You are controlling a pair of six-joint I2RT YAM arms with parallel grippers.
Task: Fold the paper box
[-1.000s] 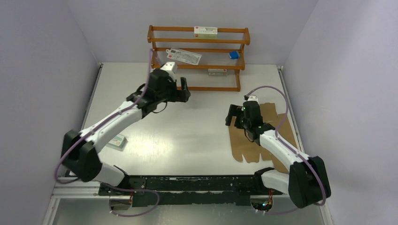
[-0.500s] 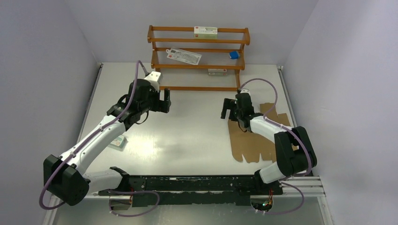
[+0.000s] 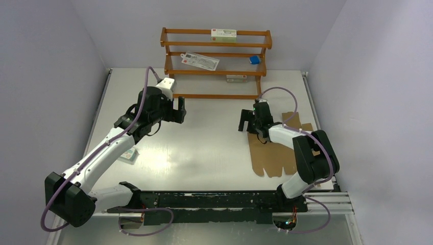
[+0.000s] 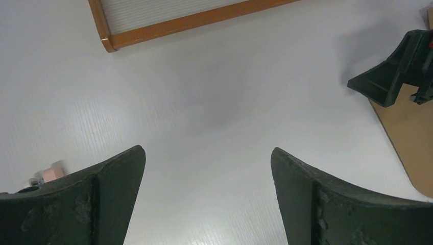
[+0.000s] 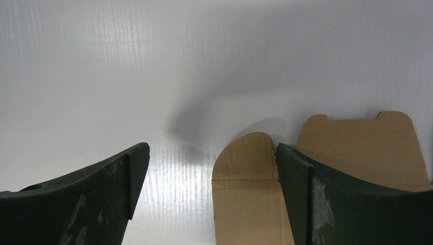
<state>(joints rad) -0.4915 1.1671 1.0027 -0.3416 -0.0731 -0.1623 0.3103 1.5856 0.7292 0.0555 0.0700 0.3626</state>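
The paper box (image 3: 275, 153) is a flat brown cardboard sheet lying on the table's right side. My right gripper (image 3: 246, 124) hangs open over its far left corner. In the right wrist view a rounded flap (image 5: 245, 173) of the sheet lies between the fingers of the right gripper (image 5: 212, 148), close to the right fingertip (image 5: 293, 168). A wider flap (image 5: 362, 148) lies beyond it. My left gripper (image 3: 179, 111) is open over bare table, left of centre and in front of the rack. The left gripper (image 4: 208, 152) has nothing between its fingers, and the sheet's edge (image 4: 408, 132) shows at the right.
A wooden rack (image 3: 214, 71) stands at the back with white cartons and a small blue object (image 3: 254, 60) on its shelves. Its base rail (image 4: 194, 20) is just ahead of my left gripper. One small white carton (image 3: 127, 154) lies under my left arm. Walls close both sides.
My left gripper has drawn back from the rack, leftward and nearer. My right gripper has come down low over the sheet's far left corner as its arm folded in. Both stay open.
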